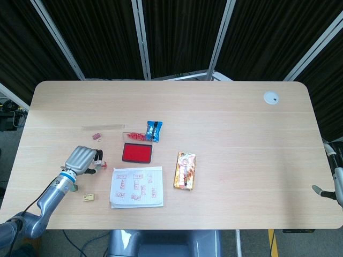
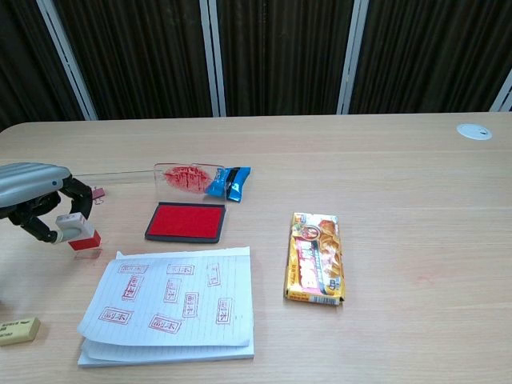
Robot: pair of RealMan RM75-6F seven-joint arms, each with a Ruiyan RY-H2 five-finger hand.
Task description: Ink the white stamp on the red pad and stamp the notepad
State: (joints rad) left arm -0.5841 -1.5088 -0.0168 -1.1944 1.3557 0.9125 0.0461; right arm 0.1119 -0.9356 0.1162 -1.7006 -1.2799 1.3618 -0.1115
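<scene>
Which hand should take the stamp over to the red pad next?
The left hand: it already holds the stamp, just over the table just left of the red pad. The right hand is barely in view at the table's far right edge.
</scene>
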